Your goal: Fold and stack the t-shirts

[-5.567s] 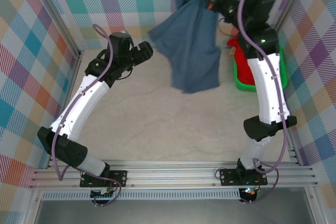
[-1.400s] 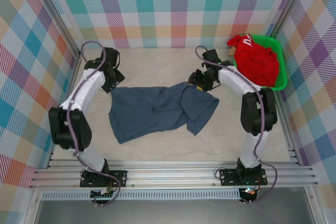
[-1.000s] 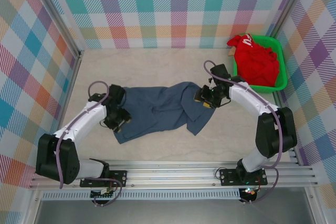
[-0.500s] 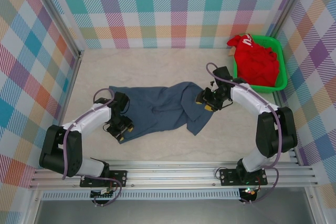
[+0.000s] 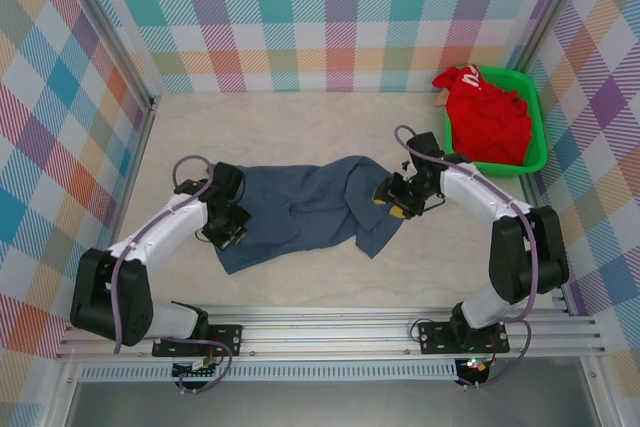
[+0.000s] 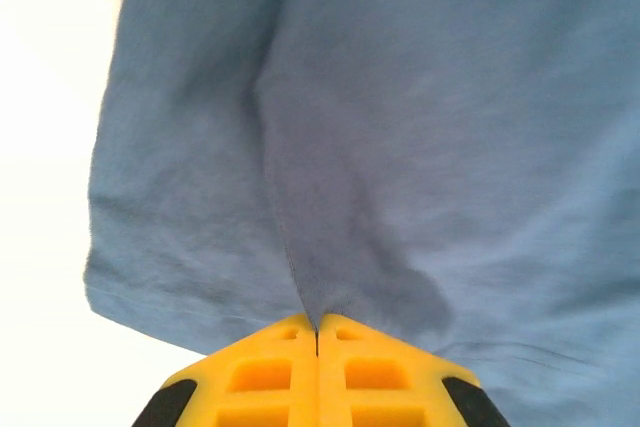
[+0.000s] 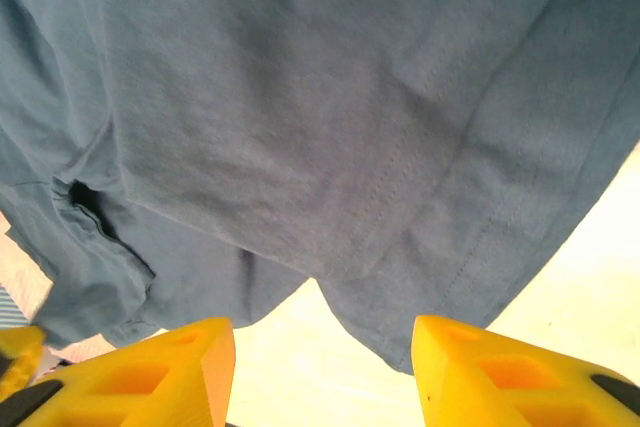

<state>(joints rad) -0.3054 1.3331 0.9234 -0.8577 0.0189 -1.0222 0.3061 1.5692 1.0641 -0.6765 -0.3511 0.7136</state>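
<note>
left hand (image 6: 317, 335) pinches the blue t-shirt (image 6: 400, 147); right hand (image 7: 318, 337) spread over it.

We see a left arm (image 5: 165, 231) and a right arm (image 5: 485, 190) in white shells with black joints, each trailing a thin purple cable (image 5: 187, 160) and ending in blocky yellow fingertips (image 6: 262, 379) with rectangular pockets.

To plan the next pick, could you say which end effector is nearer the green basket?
Right. The right end effector is left of the green basket; the left end effector grips the blue t-shirt farther left.
</note>
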